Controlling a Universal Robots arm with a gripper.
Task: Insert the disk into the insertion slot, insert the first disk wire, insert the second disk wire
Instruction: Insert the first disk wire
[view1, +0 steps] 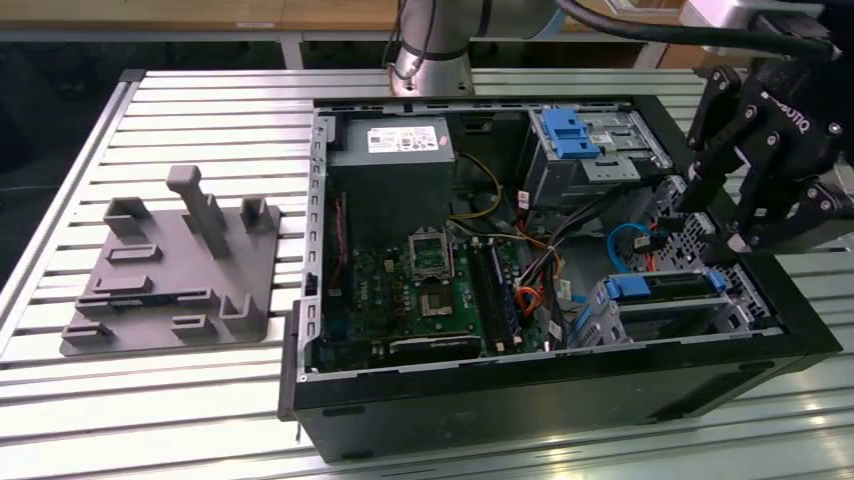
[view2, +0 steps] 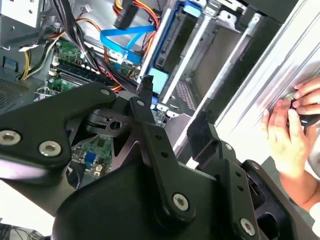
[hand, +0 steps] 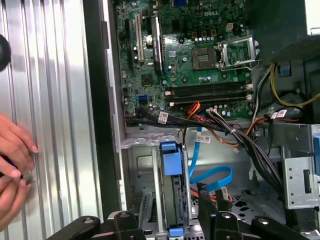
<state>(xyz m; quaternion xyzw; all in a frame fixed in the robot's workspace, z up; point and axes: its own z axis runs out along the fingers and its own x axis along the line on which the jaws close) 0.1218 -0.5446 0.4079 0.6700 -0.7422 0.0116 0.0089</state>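
Note:
The disk (view1: 663, 286), silver in its bright blue carrier, sits inside the insertion slot (view1: 674, 318), the perforated metal cage at the case's near corner on the exterior view's right. My gripper (view1: 717, 225) hovers open just above the cage, holding nothing. In the first wrist view the gripper (hand: 165, 207) is over the carrier's blue tab (hand: 170, 159). A flat blue wire (hand: 212, 175) loops beside the disk, and a red and yellow wire bundle with a black plug (view2: 122, 20) hangs nearby. I cannot tell whether either wire is plugged into the disk.
The open black case (view1: 534, 400) lies on a slatted metal table (view1: 200, 400). A grey bay with a blue latch (view1: 577, 135) and the green board (view1: 414, 290) are inside. A grey fixture (view1: 174, 270) stands on the exterior view's left. A person's hands (hand: 12, 165) rest on the table beside the case.

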